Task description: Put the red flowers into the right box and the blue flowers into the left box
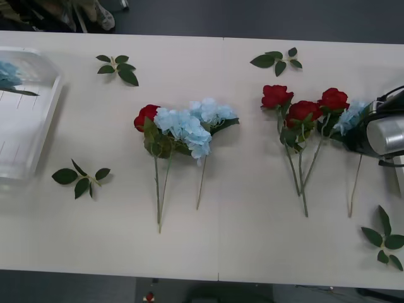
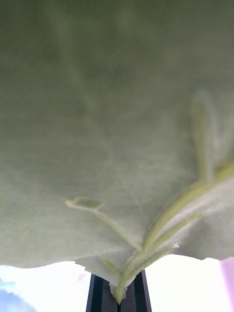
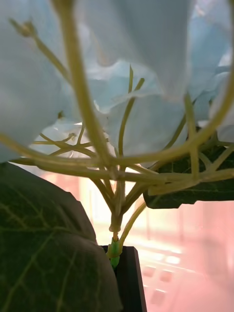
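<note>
**A:** Blue flowers (image 1: 7, 72), pale fluffy fabric clusters on thin stems: where is the leftmost?

**B:** One hangs over the left box (image 1: 38, 136), the white ribbed plastic box at the left edge of the pale table (image 1: 240, 240). The left gripper (image 3: 116, 251) is clenched on the stem of that blue flower, just under the cluster.

**A:** And mid-table?

**B:** One of the red flowers (image 1: 146, 117), a deep-red fabric rose, touches more blue flowers. Loose green leaf sprigs (image 1: 118, 68) lie scattered about.

**A:** Farther right?

**B:** Three red roses lie bunched together, a blue cluster touching them on their right.

**A:** The right gripper (image 2: 118, 292)?

**B:** It is at the table's right edge, just beside that blue cluster, its black fingers clamped on a thin green stem (image 2: 127, 273) under a broad leaf. I cannot tell whose stem it is.
</note>
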You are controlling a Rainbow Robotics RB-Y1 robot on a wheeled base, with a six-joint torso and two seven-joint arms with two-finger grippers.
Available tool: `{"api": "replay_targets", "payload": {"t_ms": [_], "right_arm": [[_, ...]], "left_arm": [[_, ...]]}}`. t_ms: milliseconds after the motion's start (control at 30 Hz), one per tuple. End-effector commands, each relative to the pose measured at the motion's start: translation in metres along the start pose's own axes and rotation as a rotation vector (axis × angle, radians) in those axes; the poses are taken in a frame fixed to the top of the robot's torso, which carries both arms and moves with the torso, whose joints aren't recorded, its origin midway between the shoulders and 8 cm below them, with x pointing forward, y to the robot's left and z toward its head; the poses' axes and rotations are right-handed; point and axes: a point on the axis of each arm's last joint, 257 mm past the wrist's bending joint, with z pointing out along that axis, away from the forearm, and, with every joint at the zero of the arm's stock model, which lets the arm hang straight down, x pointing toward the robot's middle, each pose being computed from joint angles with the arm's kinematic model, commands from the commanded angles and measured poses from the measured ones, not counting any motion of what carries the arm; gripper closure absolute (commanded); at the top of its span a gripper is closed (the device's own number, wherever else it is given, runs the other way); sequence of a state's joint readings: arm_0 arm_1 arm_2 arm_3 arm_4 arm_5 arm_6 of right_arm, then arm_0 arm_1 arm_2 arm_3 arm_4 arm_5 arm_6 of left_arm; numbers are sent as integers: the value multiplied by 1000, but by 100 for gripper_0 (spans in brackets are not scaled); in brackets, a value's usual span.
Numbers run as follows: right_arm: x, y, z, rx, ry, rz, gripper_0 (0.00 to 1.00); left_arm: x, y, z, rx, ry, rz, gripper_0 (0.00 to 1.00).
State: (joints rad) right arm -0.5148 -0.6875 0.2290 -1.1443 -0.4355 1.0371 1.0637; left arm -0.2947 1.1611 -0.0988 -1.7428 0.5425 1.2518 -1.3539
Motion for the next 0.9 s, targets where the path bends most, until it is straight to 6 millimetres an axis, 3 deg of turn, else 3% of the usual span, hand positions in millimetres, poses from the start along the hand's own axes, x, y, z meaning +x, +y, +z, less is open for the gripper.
{"api": "replay_targets", "payload": {"t_ms": [33,200,333,433,600,733,800,833,867,900], "right_arm": [[-32,11,-19,-78,-28,124,100],[-56,24,-54,-160,-34,177,100],[-80,42,-99,-285,-72,215,100],[-90,52,-132,-382,-120,193,100],[-84,72,-178,-516,-204,86,100],[-66,100,-223,-669,-255,16,100],[-60,110,-242,-718,-286,-21,100],[-57,118,-255,-753,-306,-40,100],[-52,124,-264,-786,-324,-62,100],[-50,128,-269,-801,-333,-71,100]], "left_arm": [[-14,46,6,-57,-33,61,100],[-5,86,30,-103,-24,54,100],[1,114,48,-157,-32,87,100],[12,118,60,-164,-22,78,100],[32,119,75,-185,11,79,100],[46,114,83,-179,41,75,98],[46,112,84,-179,41,80,70],[46,112,84,-179,41,80,45],[46,111,84,-178,41,79,33],[46,112,83,-179,41,79,29]]}}
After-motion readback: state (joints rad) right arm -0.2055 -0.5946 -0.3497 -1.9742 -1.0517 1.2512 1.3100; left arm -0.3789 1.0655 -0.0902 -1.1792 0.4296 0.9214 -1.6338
